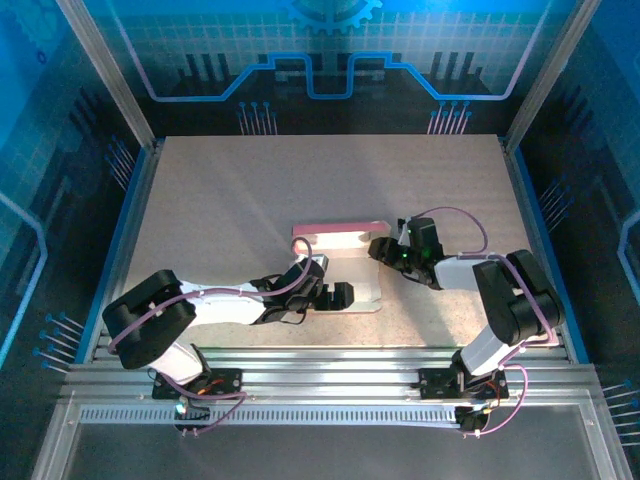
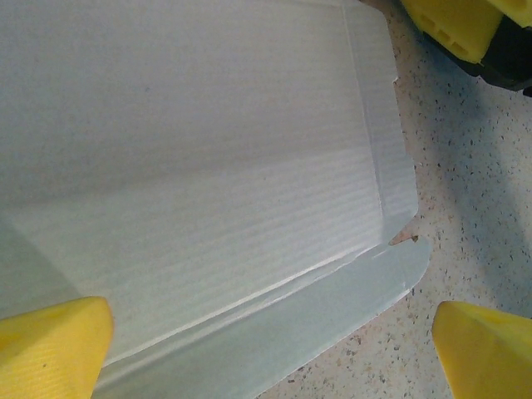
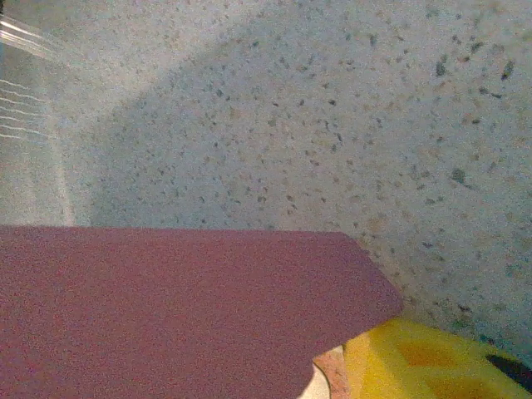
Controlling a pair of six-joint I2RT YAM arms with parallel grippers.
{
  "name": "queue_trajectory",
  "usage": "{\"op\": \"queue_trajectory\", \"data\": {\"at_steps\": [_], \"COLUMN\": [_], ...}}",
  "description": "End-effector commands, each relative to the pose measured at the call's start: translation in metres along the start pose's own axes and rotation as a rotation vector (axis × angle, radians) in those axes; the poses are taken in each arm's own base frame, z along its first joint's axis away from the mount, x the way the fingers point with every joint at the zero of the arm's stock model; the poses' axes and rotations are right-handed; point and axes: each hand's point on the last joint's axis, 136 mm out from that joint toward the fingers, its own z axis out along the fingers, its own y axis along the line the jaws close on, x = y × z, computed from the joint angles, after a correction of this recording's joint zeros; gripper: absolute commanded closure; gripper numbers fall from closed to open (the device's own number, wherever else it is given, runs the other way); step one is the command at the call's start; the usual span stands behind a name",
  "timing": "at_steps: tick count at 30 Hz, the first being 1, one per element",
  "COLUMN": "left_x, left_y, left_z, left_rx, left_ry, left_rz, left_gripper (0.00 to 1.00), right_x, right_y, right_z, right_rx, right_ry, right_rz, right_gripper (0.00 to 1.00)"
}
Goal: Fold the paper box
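The paper box is lying opened out and mostly flat, its whitish inner side facing up, reaching from my left gripper across to my right gripper. Between my left fingertips, a narrow creased flap is running along its ribbed panel. Just beside my right finger, an angle-cornered flap is showing its pink outer side.

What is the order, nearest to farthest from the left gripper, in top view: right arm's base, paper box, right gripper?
1. paper box, under the left gripper.
2. right gripper, at the box's right edge.
3. right arm's base, near edge.
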Motion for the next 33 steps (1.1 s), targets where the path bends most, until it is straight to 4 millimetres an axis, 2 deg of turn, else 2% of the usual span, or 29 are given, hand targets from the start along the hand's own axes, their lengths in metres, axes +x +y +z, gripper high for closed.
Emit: {"op": "queue_trajectory", "data": {"at_steps": [1,13,25,33], "left_x": [0.019,0.021,0.024,0.025], "left_y": [0.017,0.017,0.017,0.019], "left_z": [0.005,0.007,0.007,0.007], "left_rx": [-0.052,-0.051,-0.051,-0.054], "left_ry": [0.05,0.053,0.054,0.057], "left_rz": [-0.003,0.003,0.007,0.004], "left_gripper": [0.01,0.01,0.01,0.01], "right_x": [-0.009,-0.004,0.011,0.016], "right_y": [0.01,0.035,0.05,0.043], "right_z": [-0.002,-0.003,0.015,0.021], "right_rx": [-0.064,-0.16,-0.164,-0.123], "right_ry": [-0.05,-0.062,-0.019,-0.003], "right_rz": [-0.003,-0.031,-0.054,-0.053], "right_gripper": [0.53,0.54,0.54,0.54]}}
